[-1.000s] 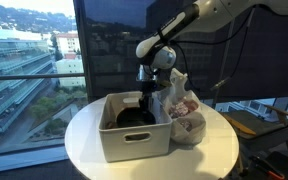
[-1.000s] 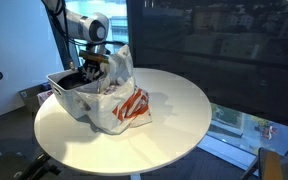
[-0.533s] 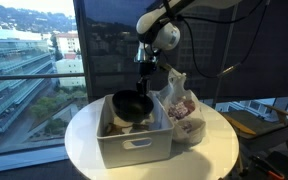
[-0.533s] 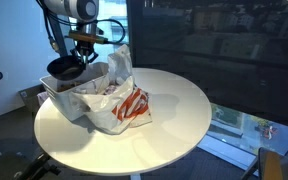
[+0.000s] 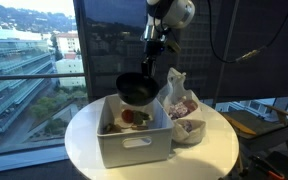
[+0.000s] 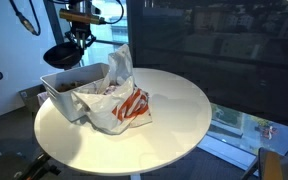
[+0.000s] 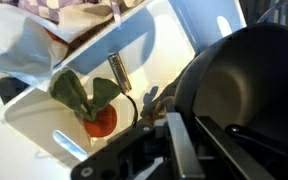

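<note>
Claw [image 5: 150, 55] clamped on black pan [image 5: 135, 88] — it hangs just below, over the bin [image 5: 134, 143].

White arm [image 5: 176, 12]; black gripper [image 5: 151, 55]

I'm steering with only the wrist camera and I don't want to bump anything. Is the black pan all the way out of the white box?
Observer: Yes. The black pan hangs in the air above the white bin, higher than its rim.
Operator: Is anything next to the box that I could hit?
Observer: A crumpled plastic bag with red print sits right up against one side of the bin and stands taller than it.
Operator: What is it all sitting on?
Observer: A round white table. The bin and bag are near one edge of it.
</note>
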